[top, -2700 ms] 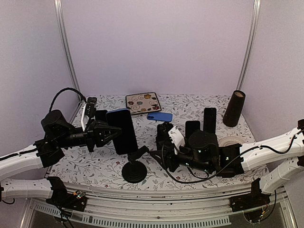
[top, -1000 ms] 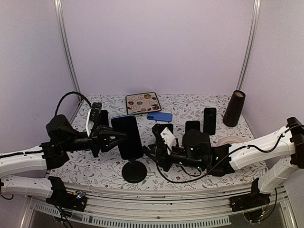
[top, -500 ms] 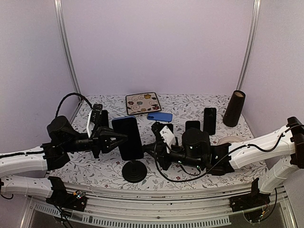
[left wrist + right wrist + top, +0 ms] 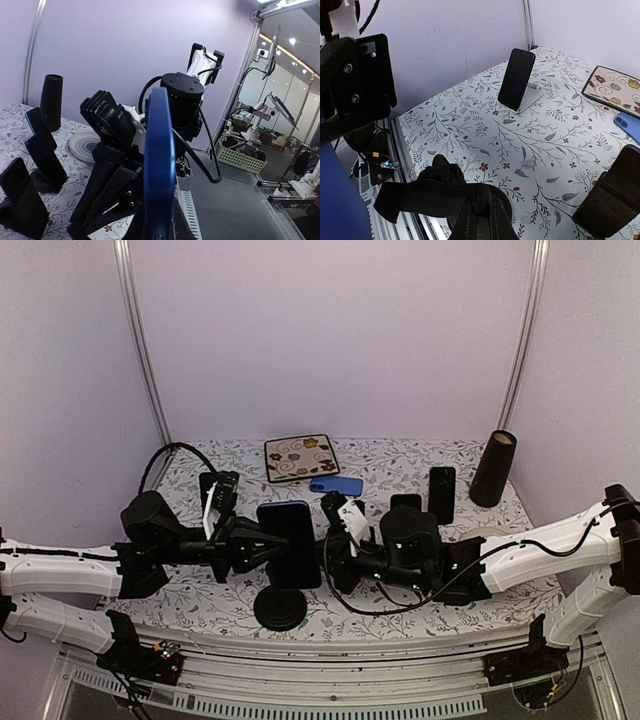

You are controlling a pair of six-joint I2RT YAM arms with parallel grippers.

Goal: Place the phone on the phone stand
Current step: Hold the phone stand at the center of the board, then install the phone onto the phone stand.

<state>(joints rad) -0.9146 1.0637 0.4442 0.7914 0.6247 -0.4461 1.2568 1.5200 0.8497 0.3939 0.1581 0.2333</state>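
The phone (image 4: 292, 544), black-screened with a blue rim, is held upright above the table by my left gripper (image 4: 262, 550), which is shut on its left edge. In the left wrist view the phone (image 4: 160, 150) shows edge-on between the fingers of my left gripper (image 4: 160, 229). The phone stand (image 4: 280, 608) is black with a round base, just below the phone. My right gripper (image 4: 328, 558) is shut on the stand's upper bracket (image 4: 427, 194), seen in the right wrist view under my right gripper (image 4: 484, 210). The phone's blue corner (image 4: 340, 205) is beside the bracket.
A patterned tile (image 4: 301, 457) and a flat blue phone (image 4: 336, 485) lie at the back. Other dark phones stand on holders (image 4: 441, 493) (image 4: 517, 77). A dark cylinder (image 4: 494, 468) stands at the far right and a round plate (image 4: 492, 535) lies behind my right arm.
My left arm has carried the phone rightward and lower, over the stand. My right gripper has closed on the stand's bracket and shifted slightly left.
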